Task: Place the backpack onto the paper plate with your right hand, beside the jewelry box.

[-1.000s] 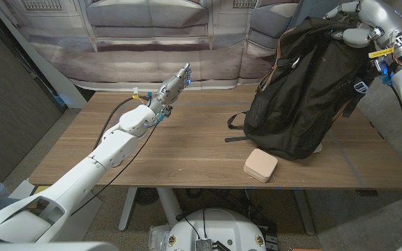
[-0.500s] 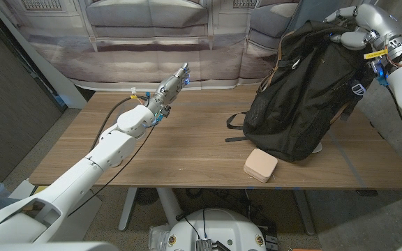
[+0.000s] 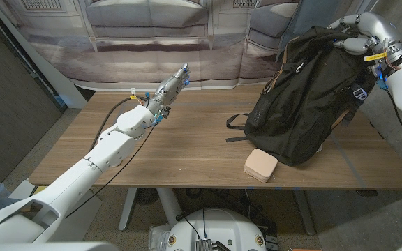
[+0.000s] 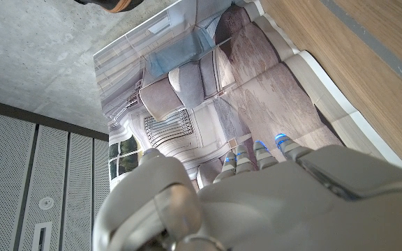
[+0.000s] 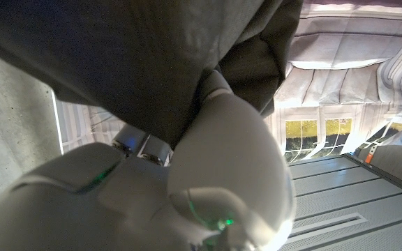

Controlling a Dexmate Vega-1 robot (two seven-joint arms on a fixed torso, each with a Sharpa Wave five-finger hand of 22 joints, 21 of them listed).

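You shifted bag (image 3: 306, 97) slightly right; right hand (image 3: 358, 38) gripped its top, upper right. Base sat on plate (image 3: 318, 148) beside box (image 3: 260, 165). Left hand (image 3: 174, 84) idled, fingers extended. Settle upright before letting go.

Matt black cloth backpack (image 3: 306, 97) — smooth wood-grain table (image 3: 187, 146), glossy white plastic arms — and a matt beige box (image 3: 260, 165).

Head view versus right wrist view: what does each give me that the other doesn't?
Head view alone: the wooden table, the jewelry box beside the backpack's base, and the left robot hand raised over the far edge. Right wrist view alone: the fabric pinched in the fingers close up. Both: the black backpack and the right robot hand holding its top.
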